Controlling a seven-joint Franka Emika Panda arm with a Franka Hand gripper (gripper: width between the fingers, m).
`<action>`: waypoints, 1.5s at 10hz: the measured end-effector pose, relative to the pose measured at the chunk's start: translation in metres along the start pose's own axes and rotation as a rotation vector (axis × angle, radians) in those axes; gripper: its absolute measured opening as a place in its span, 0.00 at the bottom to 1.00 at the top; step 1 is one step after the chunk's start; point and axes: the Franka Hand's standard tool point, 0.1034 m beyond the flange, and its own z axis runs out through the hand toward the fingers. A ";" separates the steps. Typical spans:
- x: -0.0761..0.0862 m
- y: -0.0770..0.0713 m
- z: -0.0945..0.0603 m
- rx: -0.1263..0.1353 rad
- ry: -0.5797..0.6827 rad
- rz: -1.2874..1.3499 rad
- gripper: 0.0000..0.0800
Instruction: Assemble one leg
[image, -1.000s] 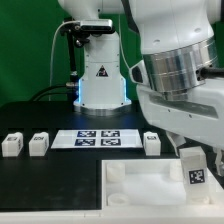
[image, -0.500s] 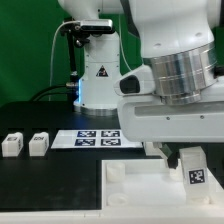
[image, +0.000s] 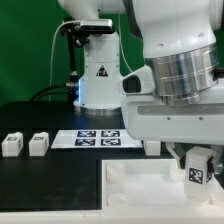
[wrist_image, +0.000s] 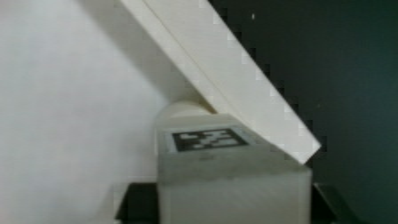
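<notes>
My gripper (image: 198, 158) is shut on a leg (image: 197, 172), a small white block with a marker tag on its face. It holds the leg over the right side of the large flat white square piece (image: 130, 182). In the wrist view the leg (wrist_image: 228, 170) stands between my dark fingers (wrist_image: 143, 200), next to the white piece's raised edge (wrist_image: 214, 60); my gripper (wrist_image: 228, 206) grips its sides. Two more legs (image: 12, 144) (image: 38, 143) stand at the exterior view's left. Another leg (image: 151, 147) is partly hidden behind my hand.
The marker board (image: 98, 138) lies on the black table between the loose legs. The robot's white base (image: 100, 80) stands behind it. The wrist body fills the exterior view's upper right.
My hand has swung over the right end of the marker board and now hides the top of the leg there. The held leg has shifted slightly to the exterior view's right.
</notes>
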 end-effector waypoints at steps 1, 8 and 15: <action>0.000 0.000 0.000 0.001 -0.001 0.059 0.38; 0.001 0.001 0.001 0.061 -0.062 0.697 0.37; -0.009 -0.005 0.004 0.004 0.001 -0.108 0.80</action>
